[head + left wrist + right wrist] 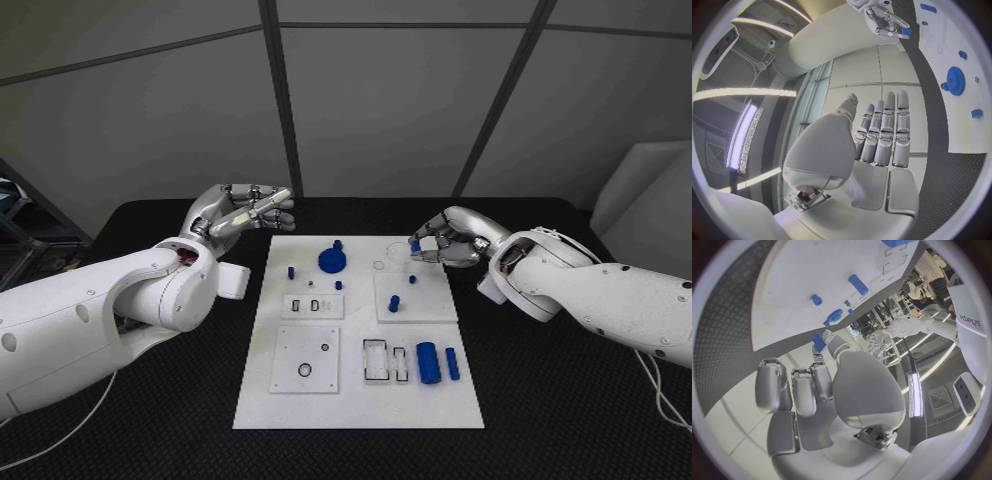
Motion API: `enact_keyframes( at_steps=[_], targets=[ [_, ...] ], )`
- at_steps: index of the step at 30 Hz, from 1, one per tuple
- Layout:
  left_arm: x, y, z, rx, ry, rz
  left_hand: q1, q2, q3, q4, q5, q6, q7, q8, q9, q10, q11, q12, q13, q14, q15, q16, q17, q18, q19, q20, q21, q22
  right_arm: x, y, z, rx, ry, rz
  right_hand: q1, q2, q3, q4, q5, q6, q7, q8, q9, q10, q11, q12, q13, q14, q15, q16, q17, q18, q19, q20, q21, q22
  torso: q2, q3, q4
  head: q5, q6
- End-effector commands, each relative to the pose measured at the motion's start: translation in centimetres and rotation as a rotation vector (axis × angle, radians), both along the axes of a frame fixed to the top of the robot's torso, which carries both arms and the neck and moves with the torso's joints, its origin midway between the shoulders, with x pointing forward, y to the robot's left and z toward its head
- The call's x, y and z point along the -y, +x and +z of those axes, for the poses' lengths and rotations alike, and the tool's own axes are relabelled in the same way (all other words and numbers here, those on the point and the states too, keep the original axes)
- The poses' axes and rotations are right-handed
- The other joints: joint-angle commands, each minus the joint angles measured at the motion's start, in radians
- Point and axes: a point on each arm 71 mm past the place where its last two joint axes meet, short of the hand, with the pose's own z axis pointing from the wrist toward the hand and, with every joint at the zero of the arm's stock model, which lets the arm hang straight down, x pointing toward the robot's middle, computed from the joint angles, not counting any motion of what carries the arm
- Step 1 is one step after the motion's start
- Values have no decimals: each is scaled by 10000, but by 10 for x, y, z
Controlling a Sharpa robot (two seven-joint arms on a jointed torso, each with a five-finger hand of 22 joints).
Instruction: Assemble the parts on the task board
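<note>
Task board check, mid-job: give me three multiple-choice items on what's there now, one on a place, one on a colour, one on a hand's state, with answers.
1. Where on the board is the gear?
A. far half, left of middle
B. near right corner
C. off the board, on the table

2. What colour is the cylinder lying on the board's near right part?
A. grey
B. blue
C. white

3. What is the right hand doing?
A. lying flat on the table
B. open with nothing in it
C. holding a small blue part at its fingertips

Answers:
1 A: the head view shows the gear near the board's far edge, left of centre.
2 B: it is blue against the white board.
3 C: a blue part shows between its fingertips, also seen from the left wrist view.
</note>
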Motion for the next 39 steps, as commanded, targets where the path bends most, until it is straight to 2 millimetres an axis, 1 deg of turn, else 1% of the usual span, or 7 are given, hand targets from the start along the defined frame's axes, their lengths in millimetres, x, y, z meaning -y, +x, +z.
enact_keyframes(
  at_steps=[1, 10, 14, 17, 28, 36, 39],
  targets=[
    [2, 1, 1, 75, 17, -129, 24, 67, 11, -27, 2, 48, 21, -50, -16, 21, 19, -34, -17, 10, 54, -73, -10, -47, -59, 21, -52, -10, -22, -5, 5, -27, 164, 50, -6, 71, 53, -8, 24, 81, -29, 32, 15, 21, -73, -1, 686, 924, -57, 63, 2034, -159, 73, -24, 46, 166, -81, -26, 2, 47, -36],
    [3, 5, -1, 66, 32, -74, 23, 78, 17, -24, 1, 61, 16, -46, -14, 36, 15, -32, -16, 22, 53, -88, -12, -45, -57, 23, -53, -12, -87, -19, 9, -219, 330, 1115, -14, 73, 59, -6, 23, 88, -31, 35, 15, 13, -74, -14, 674, 921, -59, 57, 2022, -156, 64, -26, 40, 153, -198, -57, 50, 153, -162],
    [6, 7, -1, 57, 25, -91, 23, 78, 17, -24, 1, 61, 16, -46, -14, 36, 15, -32, -16, 22, 53, -88, -12, -45, -57, 23, -53, -12, -107, -23, 5, -295, 55, 1362, -15, 79, 71, -8, 26, 93, -34, 37, 15, -4, -77, -39, 650, 916, -61, 46, 2001, -146, 36, -28, 17, 109, -216, -90, 83, 78, -222],
    [8, 8, -2, 46, 19, -108, 22, 79, 17, -23, 1, 64, 15, -45, -13, 40, 15, -32, -16, 25, 53, -91, -12, -45, -57, 24, -54, -13, -122, -25, -1, -346, -172, 1449, -14, 76, 81, -16, 37, 98, -38, 39, 14, -11, -80, -49, 642, 914, -63, 43, 1994, -146, 34, -30, 16, 106, -207, -81, 46, 221, -257],
    [11, 9, -2, 36, 6, -141, 19, 80, 17, -21, -1, 69, 14, -44, -12, 47, 13, -31, -15, 31, 52, -97, -12, -45, -56, 24, -54, -14, -150, -30, -21, -470, -826, 1857, -72, 42, 78, -4, 31, 106, -36, 41, 11, -10, -81, -53, 642, 912, -68, 37, 1983, -136, 7, -37, -5, 64, -188, -58, 47, 306, -321],
    [13, 9, -2, 27, -13, -202, 19, 80, 17, -21, -1, 69, 14, -44, -12, 47, 13, -31, -15, 31, 52, -97, -12, -45, -56, 24, -54, -14, -161, -31, -36, -470, -1044, 1886, -81, 29, 77, -6, 30, 108, -38, 42, 10, -13, -81, -58, 638, 910, -69, 35, 1977, -136, 6, -38, -6, 63, -183, -56, 56, 379, -338],
    [13, 9, -2, 22, -13, -207, 19, 80, 17, -21, -1, 69, 14, -44, -12, 47, 13, -31, -15, 31, 52, -97, -12, -45, -56, 24, -54, -14, -163, -31, -39, -494, -1102, 1870, -81, 29, 77, -6, 30, 108, -38, 42, 10, -13, -81, -58, 638, 910, -69, 35, 1977, -136, 6, -38, -6, 63, -193, -59, 53, 399, -406]
  ],
)
